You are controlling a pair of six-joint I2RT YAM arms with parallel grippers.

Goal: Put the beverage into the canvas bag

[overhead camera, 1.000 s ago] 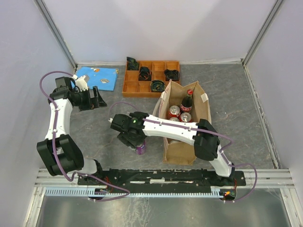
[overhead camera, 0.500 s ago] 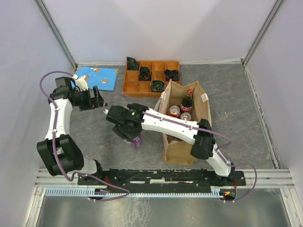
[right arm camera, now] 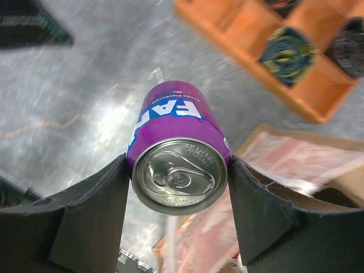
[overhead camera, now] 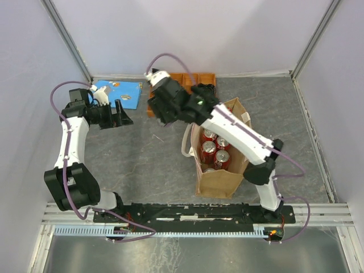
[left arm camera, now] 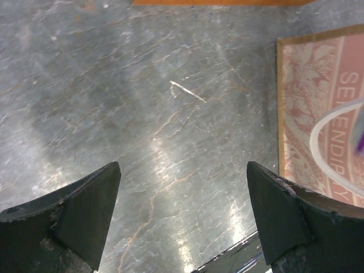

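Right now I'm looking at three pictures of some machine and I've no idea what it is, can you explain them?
These are two robot arms bolted to a grey table. One picture looks down from above; the other two come from a camera on each wrist. The right end effector grips a purple can. The left end effector is open and empty. On the table stand a tan canvas bag holding red cans, an orange tray and a flat blue sheet.

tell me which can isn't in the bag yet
The purple can, clamped by the right gripper outside the canvas bag; the red cans already stand inside it.
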